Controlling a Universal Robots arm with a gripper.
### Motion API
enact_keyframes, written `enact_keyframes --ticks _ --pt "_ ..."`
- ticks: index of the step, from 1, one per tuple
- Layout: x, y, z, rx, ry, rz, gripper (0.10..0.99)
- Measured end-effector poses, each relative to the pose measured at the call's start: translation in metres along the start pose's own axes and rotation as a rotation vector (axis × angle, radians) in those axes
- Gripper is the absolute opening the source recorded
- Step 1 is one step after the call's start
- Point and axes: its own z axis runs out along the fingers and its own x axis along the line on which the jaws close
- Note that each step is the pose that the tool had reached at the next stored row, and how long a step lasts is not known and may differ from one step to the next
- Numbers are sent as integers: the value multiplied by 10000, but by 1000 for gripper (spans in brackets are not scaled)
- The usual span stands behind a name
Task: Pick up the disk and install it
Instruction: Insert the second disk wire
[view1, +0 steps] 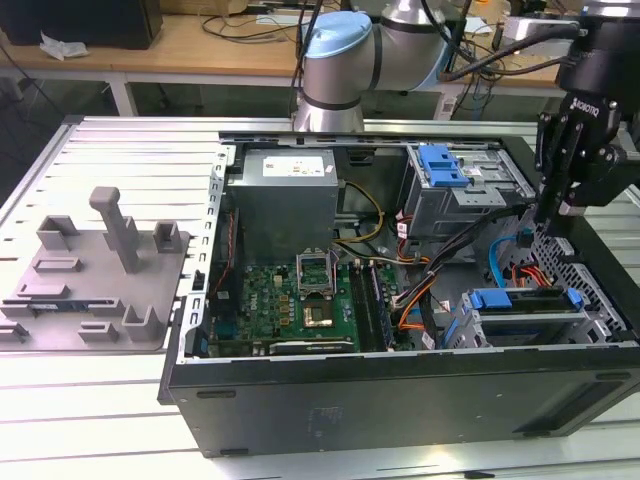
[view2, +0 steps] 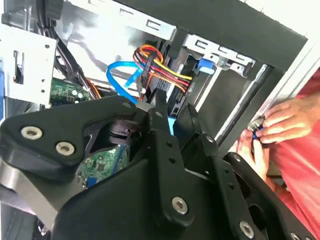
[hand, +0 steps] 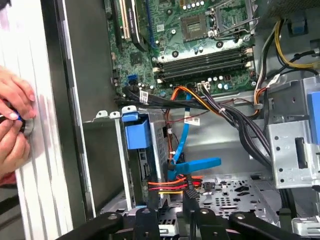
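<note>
The disk (view1: 522, 300) lies in the lower drive bay at the exterior view's right, inside the open computer case (view1: 400, 385); its blue carrier bracket faces up over a silver body. In the first wrist view the disk (hand: 137, 136) stands edge-on in its cage, with red and orange cables plugged in below. My gripper (view1: 558, 212) hangs above the case's right end, over the bay and apart from the disk. Its black fingers (hand: 150, 212) stand a little apart with nothing between them. In the second wrist view the gripper (view2: 172, 114) points at the bay.
A person's hands (hand: 12, 120) hold a small blue-tipped item at the case's outer edge, also seen as hands (view2: 270, 127). A grey power supply (view1: 285, 195), motherboard (view1: 300, 295) and upper cage with blue latch (view1: 442, 165) fill the case. A grey fixture (view1: 100, 270) sits at the left.
</note>
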Motion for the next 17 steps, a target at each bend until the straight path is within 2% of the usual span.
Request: enact_keyframes --ticks 2,3,4,5,6,7,8,10,17 --pt "4 71 3 -117 17 116 329" --pt "6 98 13 -175 53 159 329" --pt "1 101 30 -264 143 139 329" --pt "-40 119 65 -286 207 72 329" --pt "-96 133 49 -231 449 18 329" --pt "-150 155 48 -135 965 -56 329" --pt "-164 166 64 -107 1090 -85 329" --pt "-169 170 83 -91 1149 -110 329" --pt "-184 177 114 -61 1192 -181 329"
